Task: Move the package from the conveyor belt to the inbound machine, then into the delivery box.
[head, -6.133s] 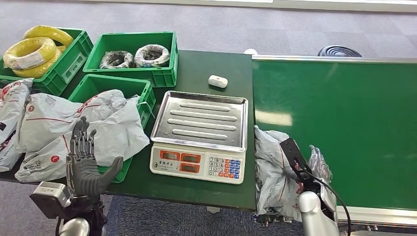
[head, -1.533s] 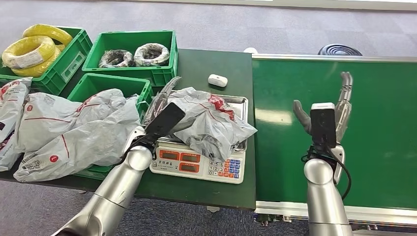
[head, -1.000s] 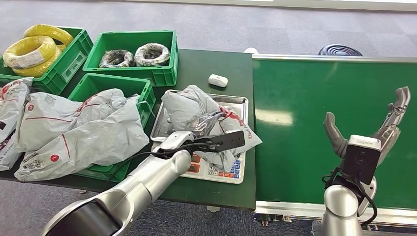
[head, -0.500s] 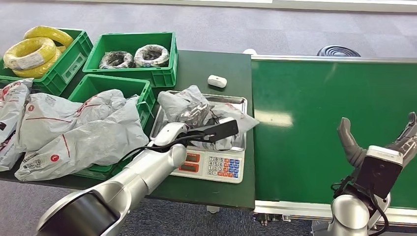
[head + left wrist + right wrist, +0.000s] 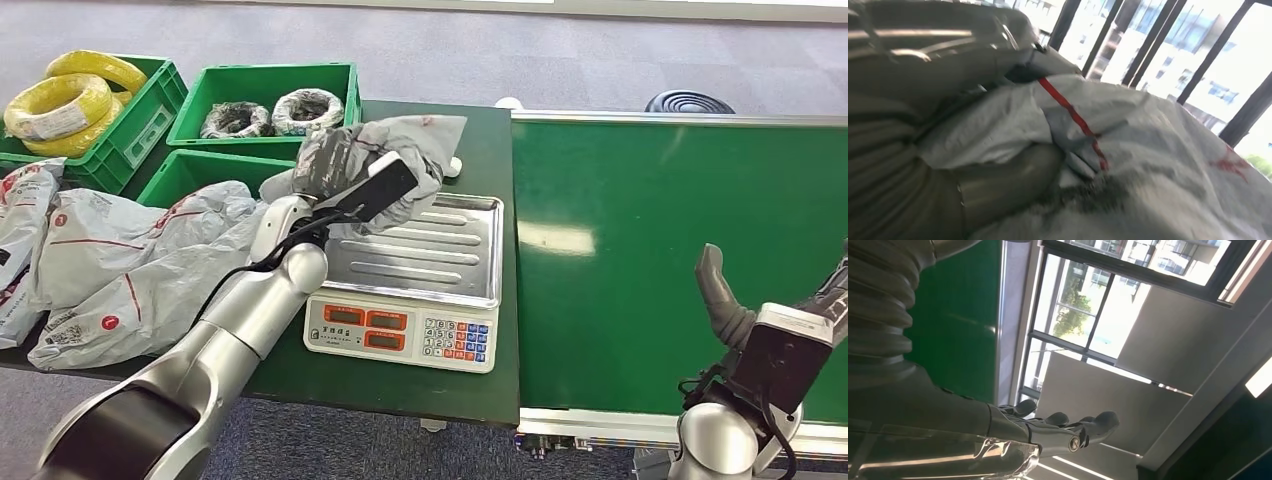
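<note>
Package lifted off the scale, bound for the box

Left of the scale (image 5: pixel 405 275), the box (image 5: pixel 195 172) waits, heaped with bags; the left hand (image 5: pixel 335 165) grips the package (image 5: pixel 400 150) above the scale's far-left corner, raised to clear the rim. The right hand (image 5: pixel 745 310) idles, fingers spread, over the belt (image 5: pixel 680 220).

The package (image 5: pixel 400 150) is grey plastic with a red stripe and dark smudges. The conveyor belt (image 5: pixel 680 250) is green; the crates (image 5: pixel 275 90) are green; the cable coils (image 5: pixel 60 105) in the left crate are yellow.

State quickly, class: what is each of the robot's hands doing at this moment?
Left hand: holding the grey package, lifted above the scale's tray.
Right hand: open, empty, over the conveyor belt.
</note>
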